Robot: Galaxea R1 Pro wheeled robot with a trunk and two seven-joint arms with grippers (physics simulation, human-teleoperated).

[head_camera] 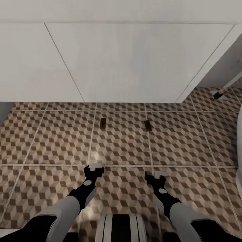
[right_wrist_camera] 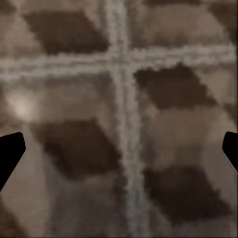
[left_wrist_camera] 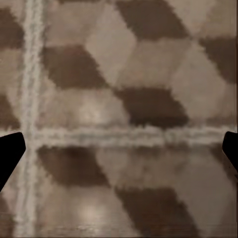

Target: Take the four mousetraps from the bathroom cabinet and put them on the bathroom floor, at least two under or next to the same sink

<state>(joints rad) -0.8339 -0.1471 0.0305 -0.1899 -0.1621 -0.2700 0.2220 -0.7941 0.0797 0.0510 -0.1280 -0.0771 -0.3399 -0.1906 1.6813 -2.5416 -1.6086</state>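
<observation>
Both grippers are down low over the bathroom floor (head_camera: 50,141) as we pick this up. In the head view our left gripper (head_camera: 94,167) sits near a grout crossing, and our right gripper (head_camera: 158,175) hangs a little closer to us. In each wrist view the two dark fingertips (left_wrist_camera: 10,153) sit at opposite edges with nothing but cube-patterned tile between them, so we read both sets of jaws as spread wide and carrying nothing; same story on the right (right_wrist_camera: 10,156).

Now the things that matter. Two mousetraps lie flat on the tiles ahead: the left mousetrap (head_camera: 103,123) at about 12 o'clock from the left gripper, a touch toward 1, and the right mousetrap (head_camera: 147,125) at roughly 11 o'clock from the right gripper. Each is nearer its own-side arm. Both run with their long axes pointing roughly away from us, toward the white vanity (head_camera: 127,60) (whose front edge lies just beyond them, at 12 o'clock). They look to be next to it rather than under it, though we cannot tell exactly.

With two traps already on the floor by the vanity, we judge the remaining two are yet to be fetched from the cabinet. Empty grippers suit that.
</observation>
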